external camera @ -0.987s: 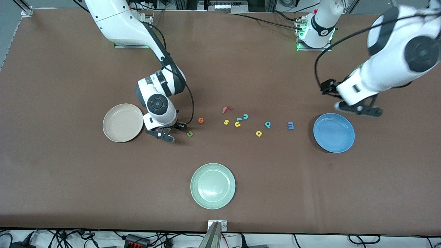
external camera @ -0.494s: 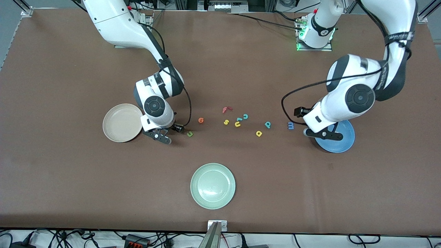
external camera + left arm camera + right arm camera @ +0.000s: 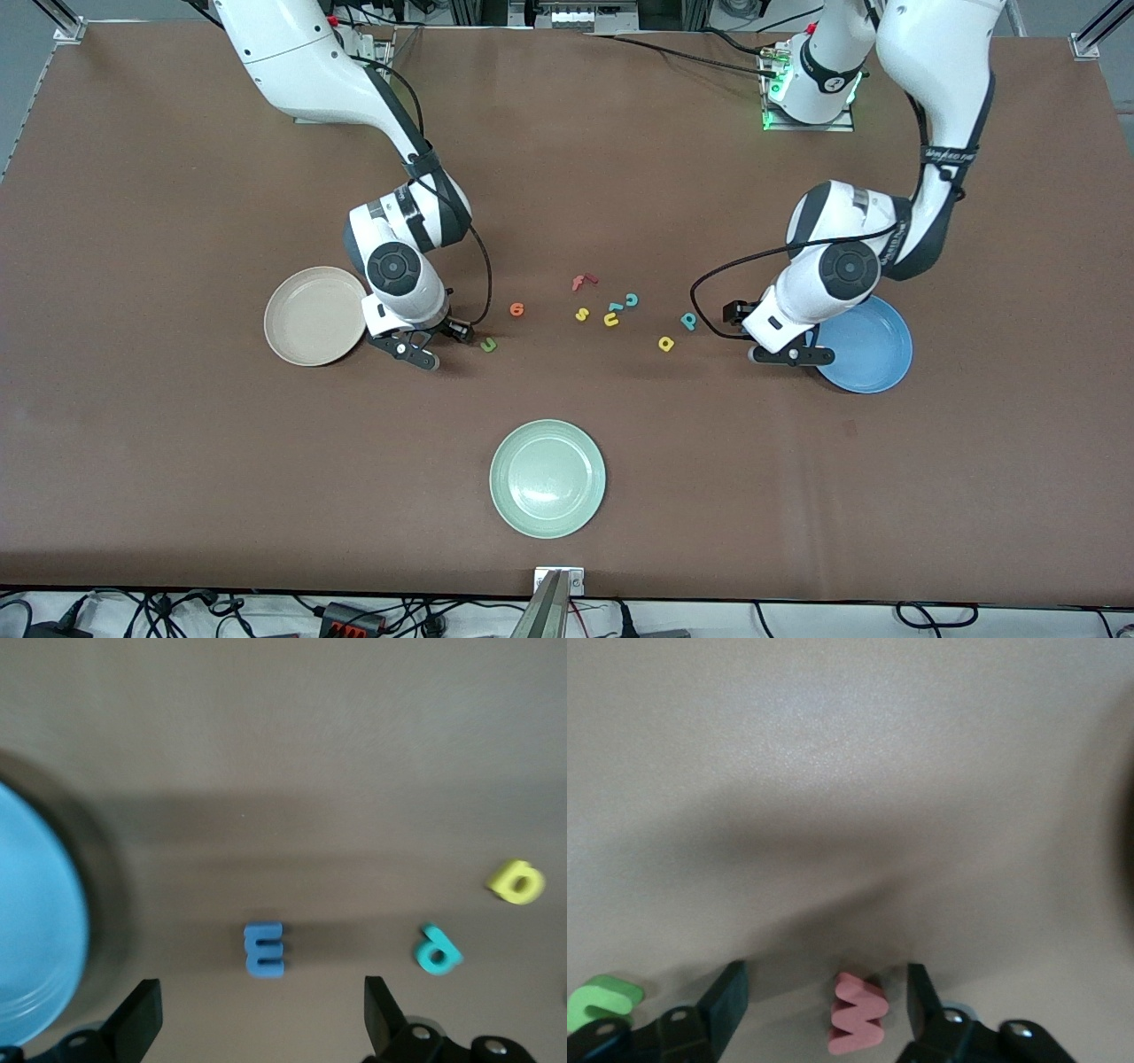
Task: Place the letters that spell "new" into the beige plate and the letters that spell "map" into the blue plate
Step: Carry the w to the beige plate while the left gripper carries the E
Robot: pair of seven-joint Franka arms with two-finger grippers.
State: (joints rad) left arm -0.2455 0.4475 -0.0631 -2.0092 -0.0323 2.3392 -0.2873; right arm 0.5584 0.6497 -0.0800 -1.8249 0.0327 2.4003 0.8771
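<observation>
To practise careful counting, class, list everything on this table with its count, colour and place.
table: 1, brown, under everything.
beige plate: 1, cream-beige, toward the right arm's end.
blue plate: 1, bright blue, toward the left arm's end.
green plate: 1, pale green, nearest the front camera.
"new" letters: 3, green n, orange e, pink w, near the beige plate.
"map" letters: 3, blue m, yellow a, teal p, near the blue plate.
spare letters: 5, red f, yellow s, yellow u, teal c, another teal one, mid-table.
left claw: open, over the m.
right claw: open, astride the w.
</observation>
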